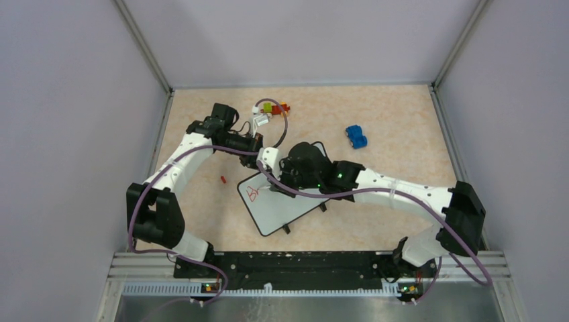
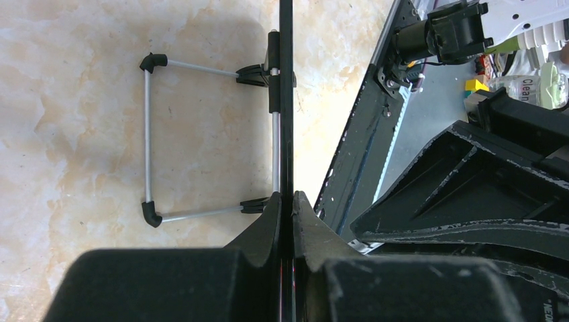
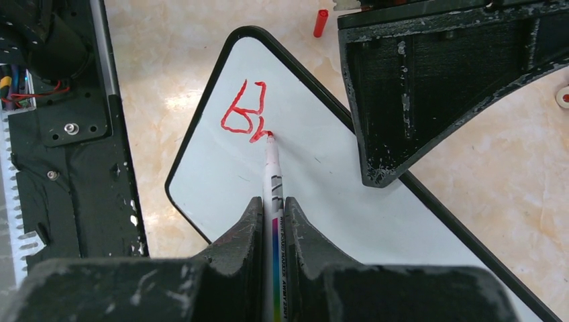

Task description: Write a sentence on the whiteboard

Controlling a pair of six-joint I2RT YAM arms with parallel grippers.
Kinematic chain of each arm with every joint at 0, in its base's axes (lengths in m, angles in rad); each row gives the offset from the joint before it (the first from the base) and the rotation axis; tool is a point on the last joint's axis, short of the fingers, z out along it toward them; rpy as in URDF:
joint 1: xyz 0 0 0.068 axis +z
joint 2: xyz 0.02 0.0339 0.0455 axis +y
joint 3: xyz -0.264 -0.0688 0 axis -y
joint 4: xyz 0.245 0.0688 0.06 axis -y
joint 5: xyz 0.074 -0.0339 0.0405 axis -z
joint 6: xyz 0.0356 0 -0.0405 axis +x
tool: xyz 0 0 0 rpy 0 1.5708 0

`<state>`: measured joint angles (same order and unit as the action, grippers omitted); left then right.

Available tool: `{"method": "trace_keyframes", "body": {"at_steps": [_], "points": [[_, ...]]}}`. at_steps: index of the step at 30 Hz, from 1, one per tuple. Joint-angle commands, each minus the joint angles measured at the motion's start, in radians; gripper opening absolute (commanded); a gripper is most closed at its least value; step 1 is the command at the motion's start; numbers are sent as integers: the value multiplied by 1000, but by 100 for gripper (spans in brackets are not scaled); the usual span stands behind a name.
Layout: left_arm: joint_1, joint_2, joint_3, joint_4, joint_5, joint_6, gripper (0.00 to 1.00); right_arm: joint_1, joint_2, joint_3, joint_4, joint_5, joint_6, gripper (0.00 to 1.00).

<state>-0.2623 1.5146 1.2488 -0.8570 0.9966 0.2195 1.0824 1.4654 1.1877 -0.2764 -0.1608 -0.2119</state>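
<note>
Right end effector (image 3: 272, 218) is pinching the marker (image 3: 272, 164), tip touching the whiteboard (image 3: 221, 194) at centre frame, where the sentence (image 3: 243, 113) is only just beginning in red. Left end effector (image 2: 286, 209) is clamping the board's edge. Pressing too hard is likely risking the board twisting in that clamp and skewing the strokes. Bare white is lying open toward lower right, though the left end effector is crowding the upper-right edge.

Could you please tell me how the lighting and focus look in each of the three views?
Top external: even light, the red handwritten strokes tiny on the small white dark-framed whiteboard. Left wrist: soft shadow on the beige marbled table, upper right washed out. Right wrist: strokes and thin white marker sharp, glare patches on the table.
</note>
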Motion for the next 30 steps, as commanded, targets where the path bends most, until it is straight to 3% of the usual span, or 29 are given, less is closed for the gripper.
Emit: {"method": "trace_keyframes", "body": {"at_steps": [1, 12, 30], "points": [[-6, -11, -1, -14, 25, 7, 0, -18, -51, 33, 29, 20, 2, 0], [-6, -8, -2, -14, 26, 8, 0, -15, -92, -1, 13, -80, -49, 0], [-6, -10, -4, -13, 26, 8, 0, 4, -15, 19, 19, 47, -38, 0]]}}
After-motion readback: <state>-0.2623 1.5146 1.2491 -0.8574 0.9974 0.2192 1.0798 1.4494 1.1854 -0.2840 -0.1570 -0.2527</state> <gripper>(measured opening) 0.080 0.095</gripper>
